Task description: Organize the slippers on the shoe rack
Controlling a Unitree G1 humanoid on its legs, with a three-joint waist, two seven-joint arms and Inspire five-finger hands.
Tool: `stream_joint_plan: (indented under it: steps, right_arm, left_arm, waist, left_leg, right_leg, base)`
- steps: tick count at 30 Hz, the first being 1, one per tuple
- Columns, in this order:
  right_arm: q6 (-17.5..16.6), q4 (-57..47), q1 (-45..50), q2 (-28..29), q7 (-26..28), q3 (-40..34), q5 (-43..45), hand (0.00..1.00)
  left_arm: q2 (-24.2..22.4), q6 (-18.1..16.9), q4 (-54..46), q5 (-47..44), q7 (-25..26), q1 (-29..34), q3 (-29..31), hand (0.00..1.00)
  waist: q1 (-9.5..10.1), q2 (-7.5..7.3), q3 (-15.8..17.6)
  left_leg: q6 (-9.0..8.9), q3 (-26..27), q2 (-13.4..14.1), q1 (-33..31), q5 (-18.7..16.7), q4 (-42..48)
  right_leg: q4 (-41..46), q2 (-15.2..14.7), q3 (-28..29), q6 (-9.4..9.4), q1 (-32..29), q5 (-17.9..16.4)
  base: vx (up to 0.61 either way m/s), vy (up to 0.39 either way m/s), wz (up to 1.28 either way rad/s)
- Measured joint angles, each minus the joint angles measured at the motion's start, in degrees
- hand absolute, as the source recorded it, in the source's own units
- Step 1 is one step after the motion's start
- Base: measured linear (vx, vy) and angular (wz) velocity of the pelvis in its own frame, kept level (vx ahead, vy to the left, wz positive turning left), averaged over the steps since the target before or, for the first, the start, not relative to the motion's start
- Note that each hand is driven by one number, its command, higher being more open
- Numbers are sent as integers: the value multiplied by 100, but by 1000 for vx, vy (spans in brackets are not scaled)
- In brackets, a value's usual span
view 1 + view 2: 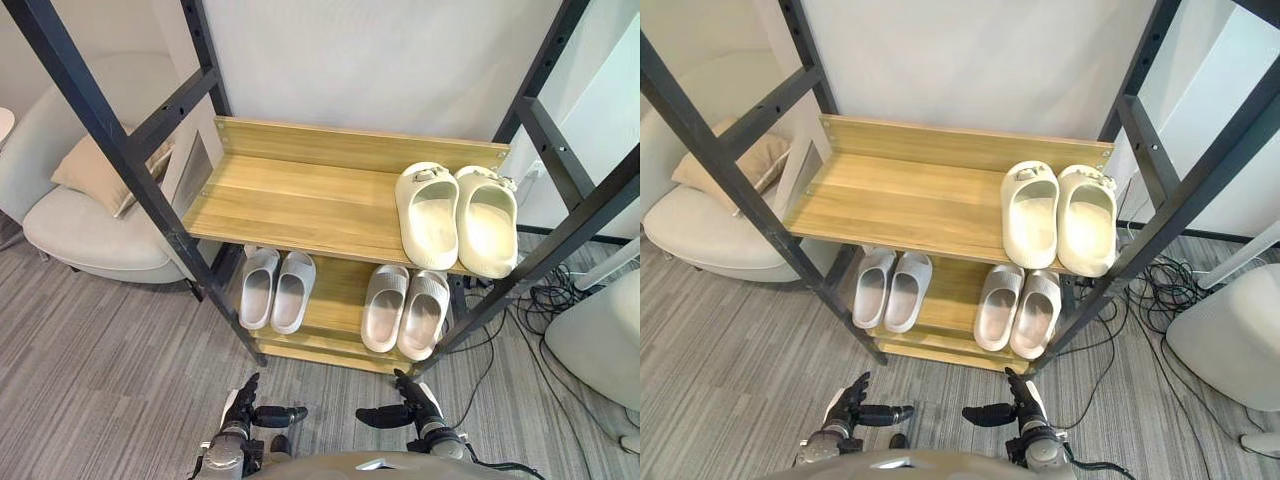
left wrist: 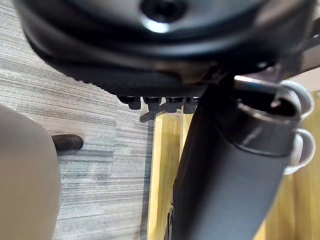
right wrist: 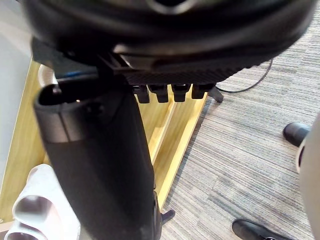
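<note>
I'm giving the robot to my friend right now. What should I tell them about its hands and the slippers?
Left hand: open, holding nothing, low in front of the rack.
Right hand: open, holding nothing, low beside it.
Cream slippers: side by side at the right end of the top shelf.
Left grey pair and right grey pair: on the lower shelf.
Done: all three pairs are on the rack.
Left: perhaps only straightening the slightly slanted right grey pair.
</note>
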Motion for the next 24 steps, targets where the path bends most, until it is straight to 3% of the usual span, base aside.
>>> stream_joint_plan:
  steps: [6,8,11,13,14,15,16,17,19,20,21,22,23,24]
  right_arm:
    - [62,234,-238,-56,-4,-22,-3,100]
    - [130,345,-432,-68,-20,-5,-4,100]
    - [190,341,-547,-76,-66,30,6,100]
    - [209,324,-577,-85,-86,47,15,100]
    - [207,313,-569,-26,-85,50,15,100]
    - [186,308,-571,5,-83,55,16,100]
    - [172,303,-575,9,-84,72,16,100]
    - [150,284,-647,-18,-81,156,17,100]
    - [129,188,-757,-53,-91,153,57,100]
    - [120,189,-871,-130,-92,155,76,100]
    - [119,181,-941,-171,-98,157,89,100]
    - [132,201,-931,-238,-100,156,141,100]
    - [143,208,-832,-257,-106,141,193,100]
    - [143,207,-830,-257,-108,141,196,100]
  left_arm:
    - [-151,-40,219,4,132,-104,309,100]
    - [-218,-40,288,1,201,-233,440,100]
    - [-196,-38,333,-5,247,-490,455,100]
    - [-203,-58,301,-10,265,-501,553,100]
    - [-172,-59,302,-12,296,-495,621,100]
    - [-154,-63,297,-15,330,-472,639,100]
    - [-159,-65,283,-73,338,-469,662,100]
    - [-200,-97,212,-123,375,-492,664,100]
    - [-285,-126,176,-125,375,-507,656,100]
    - [-381,-121,231,-123,381,-585,646,100]
    - [-429,-115,232,-122,374,-595,629,100]
    - [-490,-119,270,-135,369,-593,544,100]
    - [-537,-119,293,-175,384,-603,537,100]
    - [-537,-119,293,-175,384,-603,536,100]
  waist:
    - [10,42,122]
    - [76,54,304]
    - [123,13,505]
    - [142,-24,603]
    - [149,-103,601]
    - [191,-107,600]
    - [230,-108,599]
    - [361,-137,577]
    - [480,-6,548]
    - [488,208,646]
    - [475,327,689]
    - [462,544,742]
    - [453,666,790]
    - [453,668,790]
  left_leg:
    - [12,400,38,106,-63,32]
    - [44,618,71,61,-78,89]
    - [350,628,82,-526,-319,913]
    - [342,604,80,-710,-475,1233]
    - [358,448,9,-800,-486,1381]
    - [357,316,-16,-881,-483,1497]
    - [356,275,-32,-940,-473,1547]
    - [321,195,-86,-1150,-357,1656]
    - [280,157,-77,-1466,-72,1472]
    - [266,77,-11,-1560,59,1399]
    - [240,-26,45,-1610,179,1301]
    - [114,-210,134,-1650,435,975]
    - [-9,-337,226,-1629,502,658]
    - [-17,-334,228,-1629,495,643]
  right_leg:
    - [188,2,459,3,-236,8]
    - [586,-11,646,-13,-561,-3]
    - [1532,-189,496,-21,-1235,-12]
    - [2585,-381,426,-52,-1429,-667]
    - [3722,-435,432,5,-1547,-1062]
    - [4149,-359,427,-6,-1466,-1169]
    - [4170,-327,435,-24,-1402,-1235]
    - [3599,-215,572,-56,-1292,-1478]
    - [2603,-19,539,-332,-1166,-1653]
    - [2444,101,458,-356,-1162,-1504]
    - [2311,186,379,-392,-1161,-1401]
    - [2091,360,177,-471,-1150,-1229]
    - [1912,483,-110,-545,-1065,-1103]
    - [1907,485,-121,-548,-1065,-1098]
  base:
    - [-13,35,-41]
    - [-55,28,-49]
    - [-134,22,-10]
    - [-119,-59,27]
    - [-66,-102,55]
    - [-97,-136,58]
    - [-150,-164,44]
    - [-159,-141,24]
    - [-195,-145,14]
    - [-197,-108,19]
    - [-267,-55,48]
    - [-296,-52,84]
    - [-308,-75,75]
    - [-221,-82,98]
